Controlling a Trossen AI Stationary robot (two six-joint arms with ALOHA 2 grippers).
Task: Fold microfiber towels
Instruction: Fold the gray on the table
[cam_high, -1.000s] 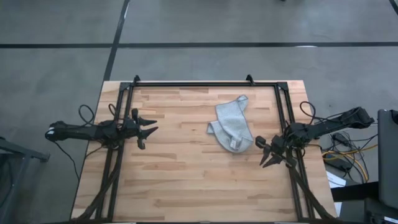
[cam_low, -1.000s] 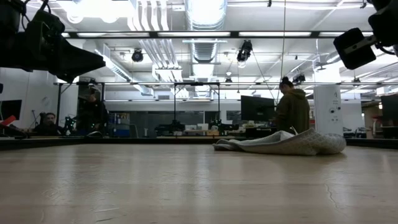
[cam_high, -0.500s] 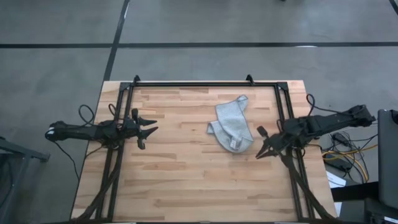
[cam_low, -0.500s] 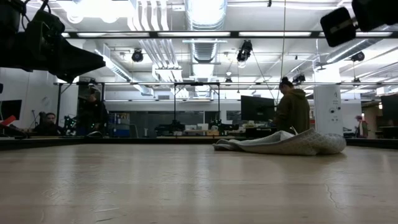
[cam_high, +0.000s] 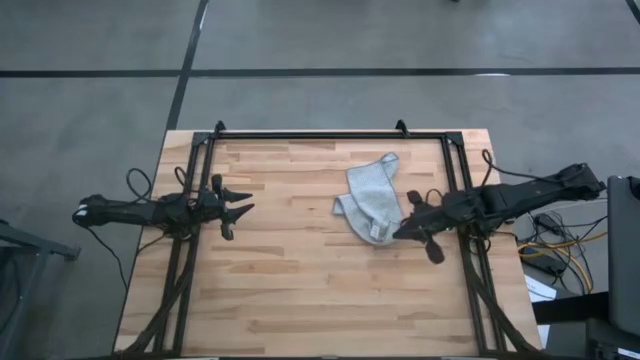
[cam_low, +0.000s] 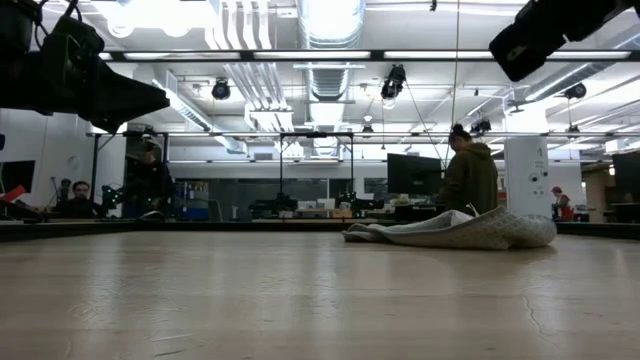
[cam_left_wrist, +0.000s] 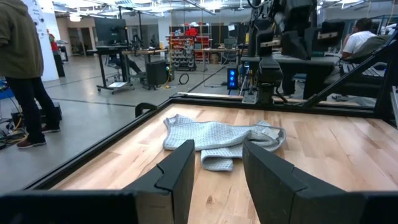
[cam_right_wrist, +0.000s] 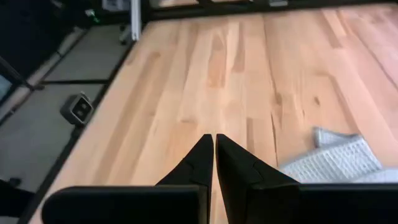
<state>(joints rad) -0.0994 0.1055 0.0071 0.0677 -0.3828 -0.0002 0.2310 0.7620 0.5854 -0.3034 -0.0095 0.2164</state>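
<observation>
**Towel crumpled near the worktop's right edge, right gripper beside it**

Microfiber towel (cam_high: 371, 200): light grey-blue, fine waffle-like texture, bunched in a loose elongated heap, small white tag at its near end. It lies right of centre on the pale wood-plank worktop (cam_high: 290, 280), toward the far edge.

Right gripper (cam_high: 404, 231): just beside the towel's near right corner, above the surface, fingers pressed together, holding nothing.

Left gripper (cam_high: 240, 212): near the left edge, well apart from the towel, fingers spread, empty.
</observation>
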